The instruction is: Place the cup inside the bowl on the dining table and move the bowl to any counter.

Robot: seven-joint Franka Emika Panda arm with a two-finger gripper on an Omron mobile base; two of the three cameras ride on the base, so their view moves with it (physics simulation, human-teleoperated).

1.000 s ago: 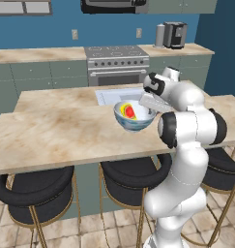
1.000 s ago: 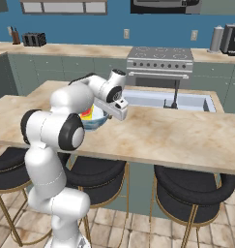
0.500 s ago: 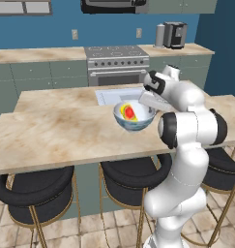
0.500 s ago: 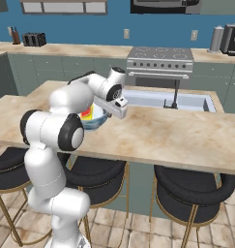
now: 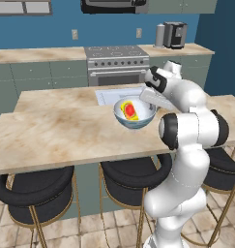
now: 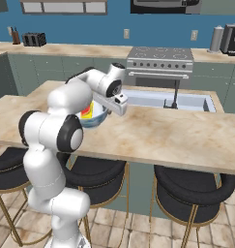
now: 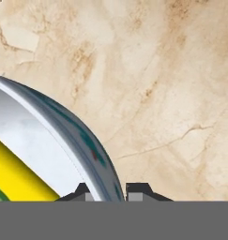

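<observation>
The bowl [image 5: 134, 117] [image 6: 95, 116] [image 7: 64, 126], white inside and pale blue outside, hangs low over the middle of the dining table [image 5: 56, 131] [image 6: 162, 131] [image 7: 157, 70]. Inside it lies the yellow cup [image 5: 130, 110] [image 6: 87, 112] [image 7: 17, 178] with its red patch. My gripper [image 5: 149, 102] [image 6: 106, 107] [image 7: 110, 191] is shut on the bowl's right rim, one finger inside the wall and one outside. Whether the bowl's base touches the table I cannot tell.
A sink [image 5: 109, 96] [image 6: 157, 99] with a dark tap [image 6: 175, 93] is set into the slab just behind the bowl. The counter [image 5: 36, 54] [image 6: 66, 49] and a stove [image 5: 118, 63] run along the back wall. Black stools [image 5: 36, 193] [image 6: 191, 191] stand along the near edge.
The hand and the bowl with the cup in it have risen slightly; the grip on the rim is unchanged.
</observation>
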